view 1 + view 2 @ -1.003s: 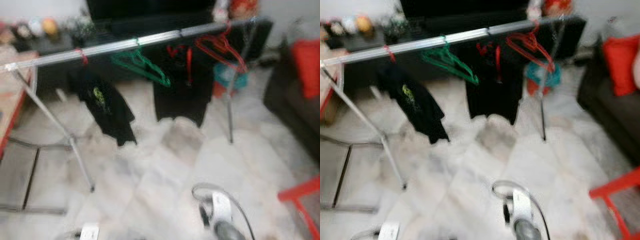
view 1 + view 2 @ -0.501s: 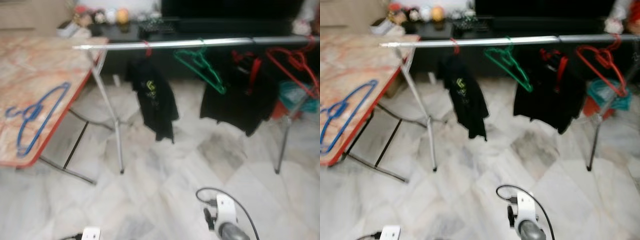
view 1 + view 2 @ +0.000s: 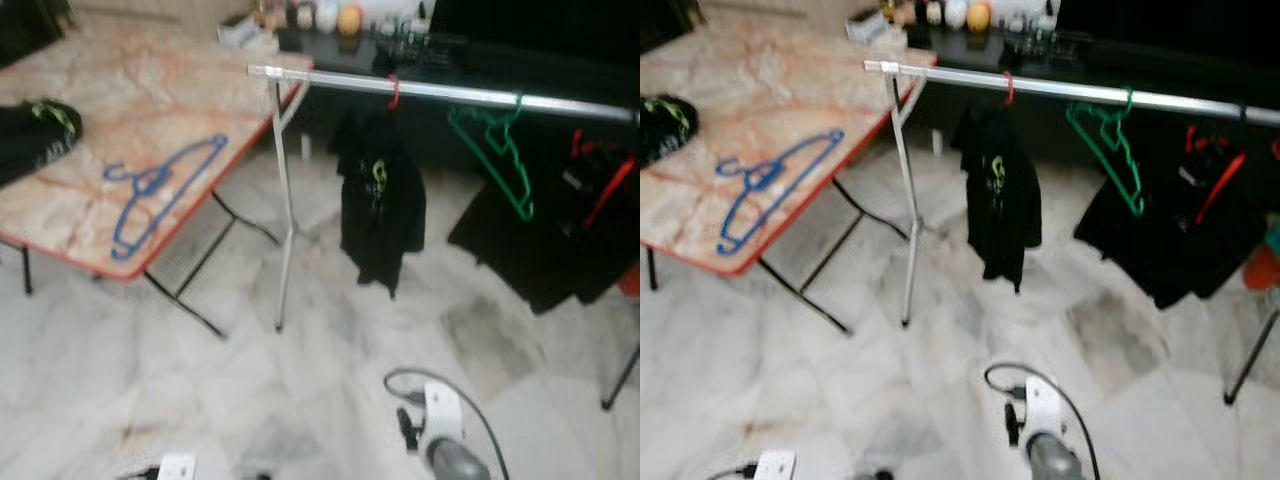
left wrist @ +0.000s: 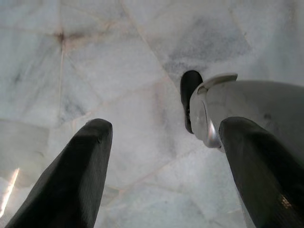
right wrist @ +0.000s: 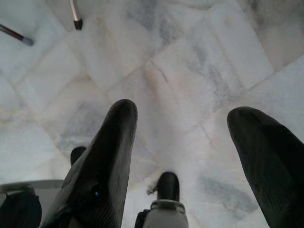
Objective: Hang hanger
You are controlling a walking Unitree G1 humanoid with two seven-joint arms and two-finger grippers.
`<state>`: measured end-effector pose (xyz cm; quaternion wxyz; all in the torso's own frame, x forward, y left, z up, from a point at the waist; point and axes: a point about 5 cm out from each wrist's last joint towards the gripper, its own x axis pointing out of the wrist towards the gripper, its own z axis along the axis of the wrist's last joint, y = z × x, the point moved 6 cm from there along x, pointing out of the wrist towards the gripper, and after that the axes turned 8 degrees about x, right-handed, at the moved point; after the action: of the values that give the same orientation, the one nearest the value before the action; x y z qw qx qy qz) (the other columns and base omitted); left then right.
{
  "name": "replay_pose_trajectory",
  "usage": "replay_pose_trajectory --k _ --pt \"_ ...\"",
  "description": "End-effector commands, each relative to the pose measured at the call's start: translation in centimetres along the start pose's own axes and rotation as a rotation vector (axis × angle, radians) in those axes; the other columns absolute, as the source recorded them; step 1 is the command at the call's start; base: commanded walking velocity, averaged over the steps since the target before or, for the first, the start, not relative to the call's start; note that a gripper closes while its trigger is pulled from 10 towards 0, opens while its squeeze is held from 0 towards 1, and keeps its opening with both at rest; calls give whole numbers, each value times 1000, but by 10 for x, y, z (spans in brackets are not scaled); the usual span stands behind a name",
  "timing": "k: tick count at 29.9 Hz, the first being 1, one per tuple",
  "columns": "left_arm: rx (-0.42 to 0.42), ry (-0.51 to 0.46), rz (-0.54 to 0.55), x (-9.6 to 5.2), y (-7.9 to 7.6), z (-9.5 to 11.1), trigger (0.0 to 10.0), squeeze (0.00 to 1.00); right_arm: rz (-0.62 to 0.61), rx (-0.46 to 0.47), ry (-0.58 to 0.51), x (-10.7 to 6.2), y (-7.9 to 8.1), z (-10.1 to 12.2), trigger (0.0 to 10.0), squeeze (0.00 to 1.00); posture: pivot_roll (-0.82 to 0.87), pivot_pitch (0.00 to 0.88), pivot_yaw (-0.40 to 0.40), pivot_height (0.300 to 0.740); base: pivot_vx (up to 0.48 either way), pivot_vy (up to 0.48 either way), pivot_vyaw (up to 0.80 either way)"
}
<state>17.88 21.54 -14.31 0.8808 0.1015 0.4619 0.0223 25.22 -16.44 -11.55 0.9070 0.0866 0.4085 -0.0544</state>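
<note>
- Blue hanger (image 3: 160,192): flat on the marble-patterned table (image 3: 150,90), at 10 o'clock.
- Rail (image 3: 440,92): at 1 o'clock, carrying a green hanger (image 3: 495,150) and a black shirt (image 3: 380,205).
- Left gripper (image 4: 161,175): fingers spread wide, empty, over the floor (image 3: 330,390).
- Right gripper (image 5: 190,166): wide apart, empty.

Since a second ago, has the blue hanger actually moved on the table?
Cannot tell. It came into view as the camera panned; against the table edge, the blue hanger lies at the same spot as half a second ago.
</note>
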Motion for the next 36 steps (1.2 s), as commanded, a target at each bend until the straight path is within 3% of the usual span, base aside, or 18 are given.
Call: replay_pose_trajectory --k 1,5,16,36 --pt "-9 25 -16 -2 -5 -8 10000 0 -29 29 8 -2 -7 -6 10000 0 -7 93 -28 740 0 0 0" --pt "32 48 -32 -2 -8 -12 10000 0 -72 99 6 -2 -11 -8 10000 0 -5 87 -30 740 0 0 0" --pt "7 46 -34 -2 -13 -11 10000 0 -68 100 6 -2 -11 -8 10000 0 -5 71 -33 740 0 0 0" --pt "8 54 -39 -2 -11 -13 10000 0 -42 103 1 -2 -8 -8 10000 0 -8 63 -29 740 302 0 -68"
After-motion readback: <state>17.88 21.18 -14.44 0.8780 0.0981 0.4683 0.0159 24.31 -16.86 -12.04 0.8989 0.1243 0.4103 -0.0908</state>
